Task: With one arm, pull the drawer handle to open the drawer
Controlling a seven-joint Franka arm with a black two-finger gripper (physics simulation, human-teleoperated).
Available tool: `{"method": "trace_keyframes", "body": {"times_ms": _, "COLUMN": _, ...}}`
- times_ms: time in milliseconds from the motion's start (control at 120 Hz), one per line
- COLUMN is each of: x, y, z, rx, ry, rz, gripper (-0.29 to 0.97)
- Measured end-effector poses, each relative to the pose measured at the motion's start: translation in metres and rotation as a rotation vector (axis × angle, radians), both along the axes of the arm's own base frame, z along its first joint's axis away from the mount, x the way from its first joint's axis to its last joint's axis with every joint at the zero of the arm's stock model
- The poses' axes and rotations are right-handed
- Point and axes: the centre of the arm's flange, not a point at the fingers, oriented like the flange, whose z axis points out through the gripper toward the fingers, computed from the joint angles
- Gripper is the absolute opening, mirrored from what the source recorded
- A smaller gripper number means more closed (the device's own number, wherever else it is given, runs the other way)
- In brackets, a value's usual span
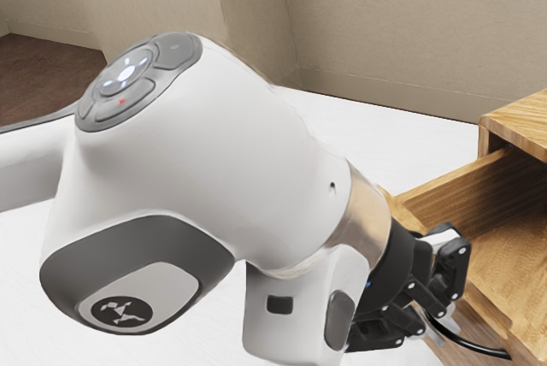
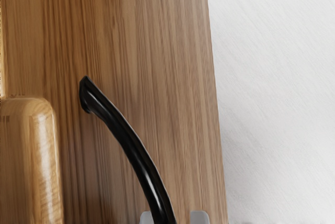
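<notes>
Black two-finger tool point(image 1: 440, 298) sits at five o'clock in the exterior view; its grip I cannot tell. At three o'clock the light wooden drawer point(image 1: 479, 195) stands partway out of its cabinet point(image 1: 521, 122). The wrist view adds the curved black handle point(image 2: 125, 140) on the drawer's grained front, white surface point(image 2: 272, 103) beside it.
</notes>
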Motion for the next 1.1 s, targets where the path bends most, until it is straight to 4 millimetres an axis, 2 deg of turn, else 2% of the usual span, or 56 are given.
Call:
{"method": "trace_keyframes", "body": {"times_ms": 217, "x": -0.039, "y": 0.007, "z": 0.005, "rx": -0.01, "ry": -0.025, "rz": -0.019, "gripper": -0.1}}
{"method": "trace_keyframes", "body": {"times_ms": 500, "x": -0.067, "y": 0.022, "z": 0.003, "rx": -0.029, "ry": -0.036, "rz": -0.012, "gripper": -0.11}}
{"method": "trace_keyframes", "body": {"times_ms": 625, "x": -0.071, "y": 0.024, "z": 0.002, "rx": -0.034, "ry": -0.033, "rz": -0.006, "gripper": -0.1}}
{"method": "trace_keyframes", "body": {"times_ms": 933, "x": -0.067, "y": 0.033, "z": 0.001, "rx": -0.027, "ry": -0.011, "rz": 0.021, "gripper": 0.15}}
{"method": "trace_keyframes", "body": {"times_ms": 1100, "x": -0.07, "y": 0.037, "z": 0.01, "rx": -0.033, "ry": -0.02, "rz": 0.027, "gripper": 0.2}}
